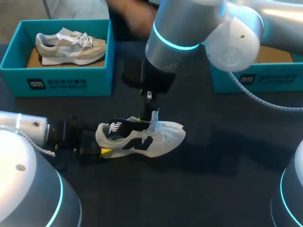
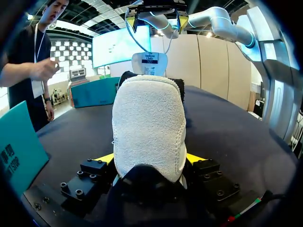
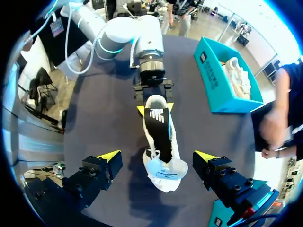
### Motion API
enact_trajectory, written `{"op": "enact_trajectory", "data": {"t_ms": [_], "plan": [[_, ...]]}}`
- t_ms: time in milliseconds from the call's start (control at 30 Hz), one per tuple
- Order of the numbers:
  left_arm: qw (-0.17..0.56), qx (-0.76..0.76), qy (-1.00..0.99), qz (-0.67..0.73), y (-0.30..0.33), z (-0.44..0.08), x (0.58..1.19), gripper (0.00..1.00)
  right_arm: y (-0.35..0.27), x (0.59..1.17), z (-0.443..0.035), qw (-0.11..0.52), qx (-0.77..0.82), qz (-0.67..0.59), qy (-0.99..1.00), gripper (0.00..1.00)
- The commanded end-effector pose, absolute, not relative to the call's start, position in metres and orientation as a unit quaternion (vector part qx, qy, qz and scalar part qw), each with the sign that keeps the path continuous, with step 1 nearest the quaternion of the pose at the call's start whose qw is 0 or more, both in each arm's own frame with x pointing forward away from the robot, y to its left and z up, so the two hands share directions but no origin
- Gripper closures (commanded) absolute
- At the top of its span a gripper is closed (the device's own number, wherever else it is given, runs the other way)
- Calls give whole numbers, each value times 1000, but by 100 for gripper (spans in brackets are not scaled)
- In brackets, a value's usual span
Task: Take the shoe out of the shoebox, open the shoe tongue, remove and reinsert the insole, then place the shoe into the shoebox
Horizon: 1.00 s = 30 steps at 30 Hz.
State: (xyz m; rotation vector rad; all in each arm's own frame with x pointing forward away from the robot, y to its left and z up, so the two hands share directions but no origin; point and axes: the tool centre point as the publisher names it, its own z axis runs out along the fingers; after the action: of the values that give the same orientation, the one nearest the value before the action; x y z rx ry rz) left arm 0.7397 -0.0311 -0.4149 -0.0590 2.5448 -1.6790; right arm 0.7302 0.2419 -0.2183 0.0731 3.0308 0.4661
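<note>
A white shoe with black trim (image 1: 142,139) lies on its sole on the dark table, toe to the right. My left gripper (image 1: 102,151) is shut on its heel; in the left wrist view the fuzzy heel (image 2: 149,127) fills the gap between the yellow fingertips (image 2: 105,158). The tongue (image 1: 154,122) stands up from the shoe's mouth. My right gripper (image 1: 151,105) hangs open just above the tongue. In the right wrist view its yellow tips straddle the shoe (image 3: 158,127) at a distance and touch nothing, and the tongue (image 3: 165,172) points up at the camera.
A teal shoebox (image 1: 57,78) at the back left holds a beige shoe (image 1: 71,45). A second teal box (image 1: 258,78) stands at the back right, behind my right arm. Bare table lies in front of the shoe and to its right.
</note>
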Motion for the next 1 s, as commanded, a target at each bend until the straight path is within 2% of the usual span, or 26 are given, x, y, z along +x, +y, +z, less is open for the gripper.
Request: {"op": "enact_trajectory", "data": {"t_ms": [33,667,1000], "plan": [[47,-19,834,-550,-29,-418,739,100,248,741,-223,5,16,157,987,0],[47,-19,834,-550,-29,-418,739,100,296,747,-249,-70,-10,174,982,0],[47,-19,834,-550,-29,-418,739,100,315,752,-263,-141,-25,172,975,0]]}}
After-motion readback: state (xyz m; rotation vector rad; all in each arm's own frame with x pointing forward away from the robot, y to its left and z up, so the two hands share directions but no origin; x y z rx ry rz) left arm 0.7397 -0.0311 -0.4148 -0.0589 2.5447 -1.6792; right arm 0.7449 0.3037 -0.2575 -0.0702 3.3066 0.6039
